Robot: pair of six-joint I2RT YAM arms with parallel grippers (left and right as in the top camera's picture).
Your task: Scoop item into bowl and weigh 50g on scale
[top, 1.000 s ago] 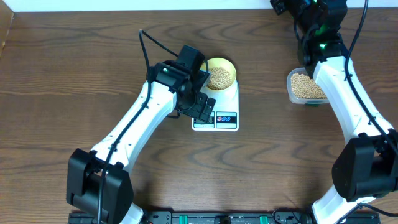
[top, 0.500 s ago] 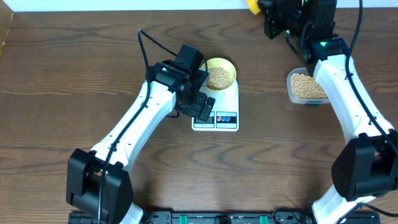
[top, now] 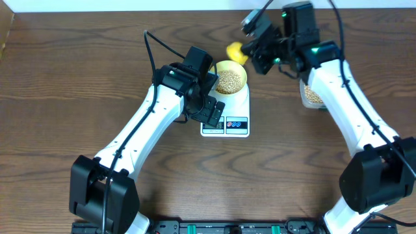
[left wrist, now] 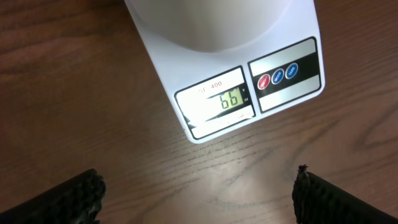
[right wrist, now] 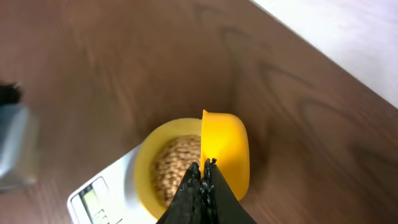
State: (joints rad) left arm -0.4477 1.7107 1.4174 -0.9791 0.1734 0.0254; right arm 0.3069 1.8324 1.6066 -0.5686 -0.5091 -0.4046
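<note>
— On the scale (top: 225,116), what have you got?
— The cream bowl (top: 244,71) sits on its round platform, filled with tan beans (top: 229,81). The scale stands on the brown worktop (top: 78,78), and its display (left wrist: 230,99) reads 66.
— And your left tool (top: 212,112)?
— It hovers by the scale's display end, its fingers (left wrist: 59,199) spread wide apart, holding nothing.
— Your right tool (top: 248,52)?
— Its fingers are pressed together, clamped on the yellow scoop (top: 234,51). The scoop's cup hangs in the air at the bowl's far rim, on the side away from the display.
— More beans anywhere?
— A clear tub (top: 303,96) to the right of the scale holds some, partly hidden under my right arm.
</note>
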